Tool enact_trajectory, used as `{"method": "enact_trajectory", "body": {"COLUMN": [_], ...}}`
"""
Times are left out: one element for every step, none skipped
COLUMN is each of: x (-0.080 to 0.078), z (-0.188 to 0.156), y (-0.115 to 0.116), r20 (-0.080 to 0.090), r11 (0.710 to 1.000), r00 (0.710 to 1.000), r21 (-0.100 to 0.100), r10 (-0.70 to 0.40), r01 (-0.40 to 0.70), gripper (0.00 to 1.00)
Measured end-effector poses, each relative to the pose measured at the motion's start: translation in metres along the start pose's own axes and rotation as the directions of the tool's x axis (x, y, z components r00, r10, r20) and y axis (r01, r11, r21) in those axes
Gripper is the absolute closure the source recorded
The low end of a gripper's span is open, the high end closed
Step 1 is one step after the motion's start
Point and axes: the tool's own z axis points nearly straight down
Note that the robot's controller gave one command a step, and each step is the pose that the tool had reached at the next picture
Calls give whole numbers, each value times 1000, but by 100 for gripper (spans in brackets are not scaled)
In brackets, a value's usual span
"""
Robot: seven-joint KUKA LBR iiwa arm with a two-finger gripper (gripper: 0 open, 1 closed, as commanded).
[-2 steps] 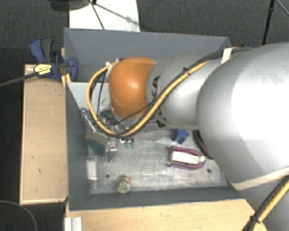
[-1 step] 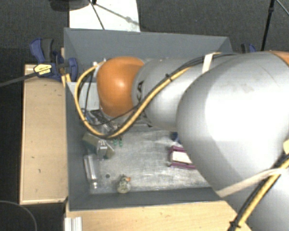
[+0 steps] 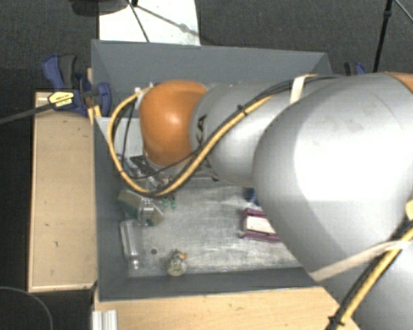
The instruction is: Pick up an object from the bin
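Grey arm [image 3: 330,184] foremost; tool [image 3: 143,208] low at bin [image 3: 193,64] left, near clear tube [image 3: 129,243]; spread or pressed, cannot tell

A pink-and-white packet [image 3: 257,225] lay flat. Just beyond it sat a small blue thing [image 3: 250,195]; well to its left, nearer the camera, rested a brownish round lump [image 3: 177,262].
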Motion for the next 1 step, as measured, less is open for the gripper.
{"method": "enact_trajectory", "body": {"x": [1], "z": [-132], "y": [0], "r20": [11], "r11": [998], "r00": [998], "r21": [-15], "r10": [-57], "r01": [57], "gripper": [100]}}
